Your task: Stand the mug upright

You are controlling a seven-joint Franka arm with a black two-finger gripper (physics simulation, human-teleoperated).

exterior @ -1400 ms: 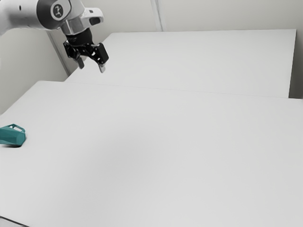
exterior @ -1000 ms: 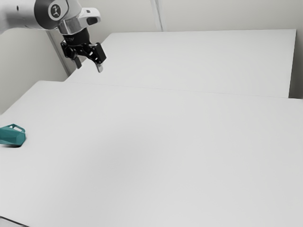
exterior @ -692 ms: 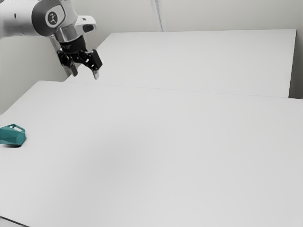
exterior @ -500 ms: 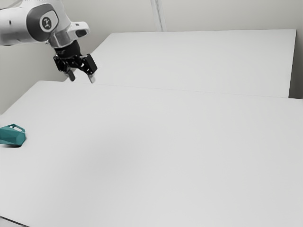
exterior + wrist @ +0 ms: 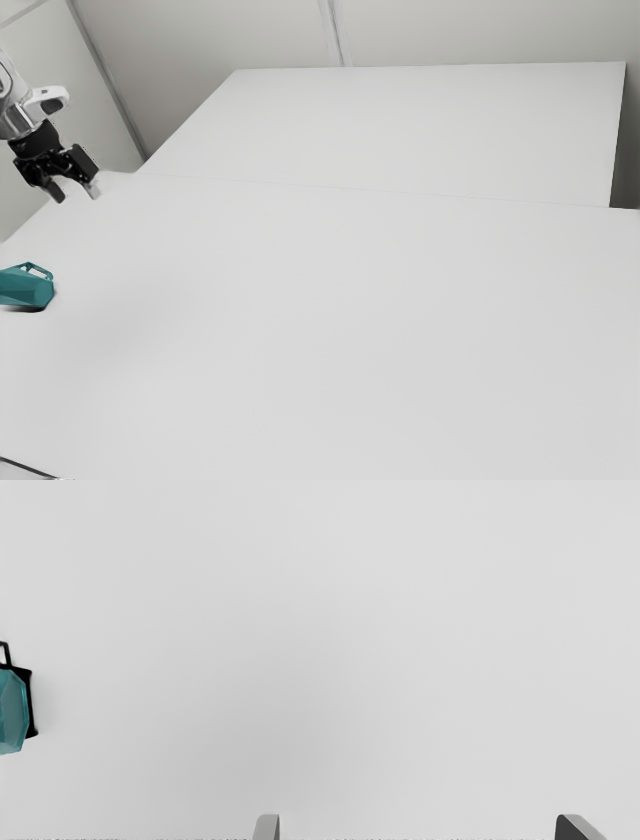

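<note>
Teal, faceted mug (image 5: 27,287); angular handle (image 5: 38,270)

faceted teal mug (image 5: 27,288), smooth matt white table (image 5: 330,320)

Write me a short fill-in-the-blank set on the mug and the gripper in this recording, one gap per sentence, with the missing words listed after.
1. The mug on the table is not standing upright but lying on its ____.
2. The gripper is not shut but ____.
3. In the exterior view, the mug is cut off by the view's ____ edge.
4. The mug's body is coloured ____.

Missing words: side; open; left; teal
</note>
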